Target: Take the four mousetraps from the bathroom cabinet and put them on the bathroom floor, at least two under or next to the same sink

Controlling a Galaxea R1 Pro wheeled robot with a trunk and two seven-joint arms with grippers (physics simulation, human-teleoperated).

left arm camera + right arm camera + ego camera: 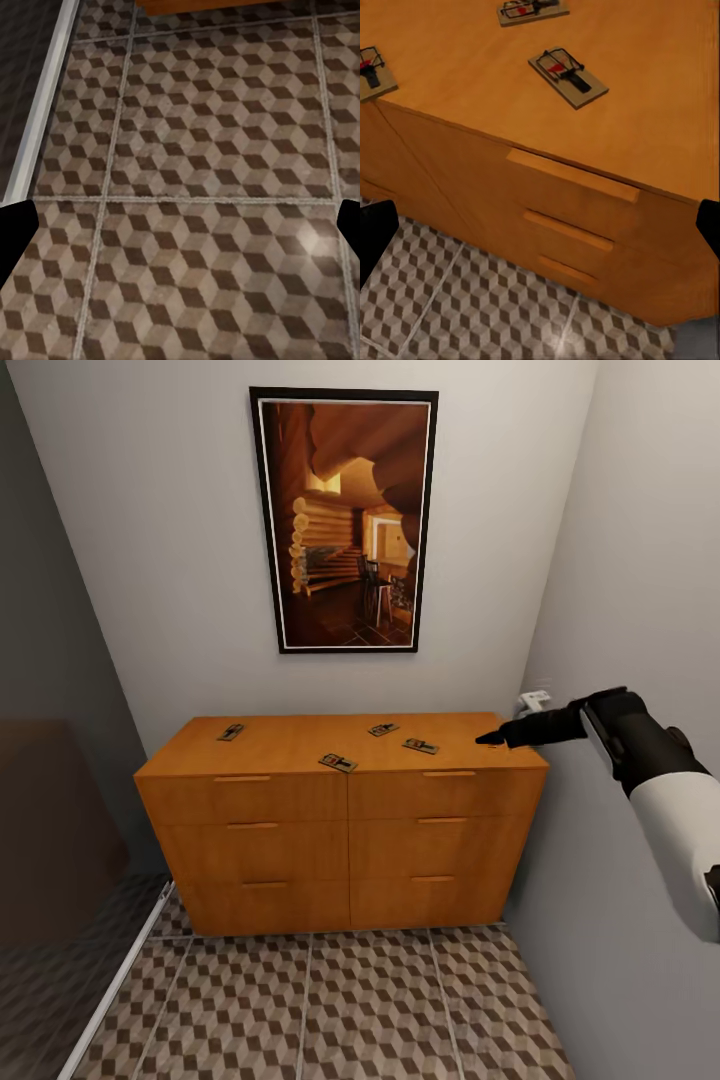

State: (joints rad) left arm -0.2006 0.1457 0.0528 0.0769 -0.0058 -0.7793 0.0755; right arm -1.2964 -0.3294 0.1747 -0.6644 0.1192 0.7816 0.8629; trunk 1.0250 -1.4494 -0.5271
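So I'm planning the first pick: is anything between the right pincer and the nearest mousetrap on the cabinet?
Nothing visible is. The right pincer hovers over the right end of the cabinet top, and the nearest mousetrap lies flat just to its left, with only bare wood between. The other traps lie farther left, out of that path.

Soft, even light is cast throughout; pale glare is seen on the cube-patterned tiled bathroom floor (311,240); wrist renders are slightly blurred; shadows stay faint.
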